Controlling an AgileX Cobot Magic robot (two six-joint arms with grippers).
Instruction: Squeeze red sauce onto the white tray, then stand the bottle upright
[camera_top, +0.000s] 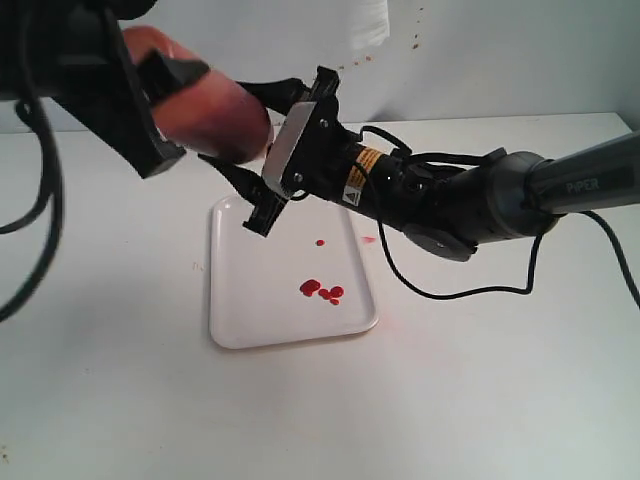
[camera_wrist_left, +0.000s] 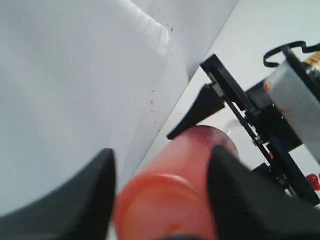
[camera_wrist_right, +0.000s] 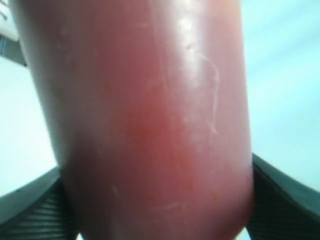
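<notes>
Ext. view: bottle (camera_top: 205, 118) held aloft, lying sideways, above white tray (camera_top: 250, 320) at mid-desk (camera_top: 480, 400), toward far edge; red sauce (camera_top: 310, 288) on tray.
L wrist view: left gripper (camera_wrist_left: 161, 150) fingers (camera_wrist_left: 90, 200) straddle bottle body.
R wrist view: right gripper (camera_wrist_right: 155, 200) grips it.
Est.: soft, slick wall, light; hold mid-body, gently.
</notes>
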